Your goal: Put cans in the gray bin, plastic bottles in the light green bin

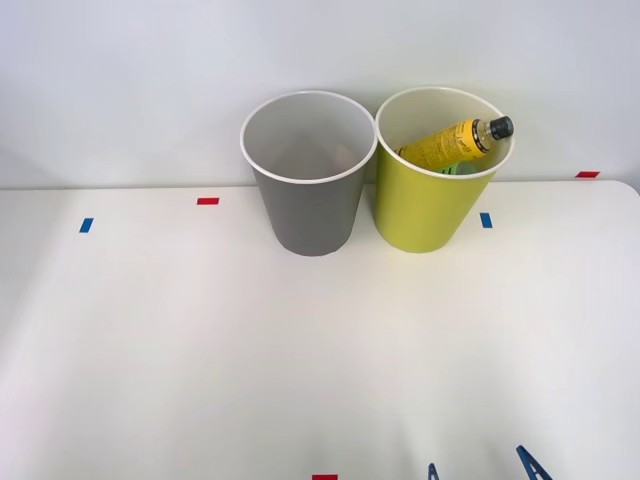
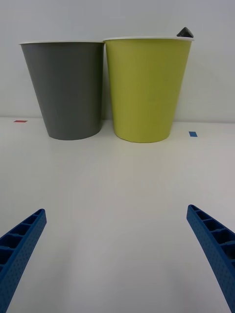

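Standing on the white counter (image 1: pixel 200 360), well ahead of the right tool (image 2: pixel 117 254), two tall tapered bins touch at their white rims. Ahead and to the tool's left is the gray bin (image 1: pixel 306 172); its pale inside shows no can from the front view. Just beside it, ahead and slightly to the tool's right, stands the light green bin (image 1: pixel 436 170). A yellow-labelled plastic bottle (image 1: pixel 455 143) lies tilted inside it, the black cap (image 1: pixel 499 127) leaning on the rim at the side away from the gray bin; from the wrist view only the cap's tip pokes above the rim. The tool itself sits low over the counter, near its front edge, blue ribbed fingers (image 2: pixel 22 244) spread wide apart with nothing between them. Small red and blue tape marks (image 1: pixel 207 201) dot the counter around the bins.
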Controlling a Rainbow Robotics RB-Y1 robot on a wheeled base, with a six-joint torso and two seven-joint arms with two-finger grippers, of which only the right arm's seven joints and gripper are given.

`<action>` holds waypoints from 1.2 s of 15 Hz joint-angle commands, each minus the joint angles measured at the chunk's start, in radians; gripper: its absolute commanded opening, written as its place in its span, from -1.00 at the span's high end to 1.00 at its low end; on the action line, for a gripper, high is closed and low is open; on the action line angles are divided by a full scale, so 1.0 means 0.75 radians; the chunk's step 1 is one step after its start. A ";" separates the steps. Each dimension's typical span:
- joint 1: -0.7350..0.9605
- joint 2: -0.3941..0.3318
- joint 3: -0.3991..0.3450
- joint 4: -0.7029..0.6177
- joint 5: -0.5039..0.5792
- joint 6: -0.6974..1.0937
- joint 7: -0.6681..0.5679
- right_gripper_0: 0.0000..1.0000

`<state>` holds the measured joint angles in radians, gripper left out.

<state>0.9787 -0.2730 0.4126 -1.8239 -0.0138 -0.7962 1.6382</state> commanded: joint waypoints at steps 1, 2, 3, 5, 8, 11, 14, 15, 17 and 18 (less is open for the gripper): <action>0.000 0.000 0.000 0.000 0.000 0.000 0.000 -1.00; 0.000 0.000 0.000 0.000 0.000 0.000 0.000 -1.00; 0.000 0.000 0.000 0.000 0.000 0.000 0.000 -1.00; 0.000 0.000 0.000 0.000 0.000 0.000 0.000 -1.00; 0.000 0.000 0.000 0.000 0.000 0.000 0.000 -1.00; 0.000 0.000 0.000 0.000 0.000 0.000 0.000 -1.00; 0.000 0.000 0.000 0.000 0.000 0.000 0.000 -1.00; 0.000 0.000 0.000 0.000 0.000 0.000 0.000 -1.00; 0.000 0.000 0.000 0.000 0.000 0.000 0.000 -1.00; 0.000 0.000 0.000 0.000 0.000 0.000 0.000 -1.00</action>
<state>0.9787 -0.2730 0.4126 -1.8239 -0.0138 -0.7961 1.6383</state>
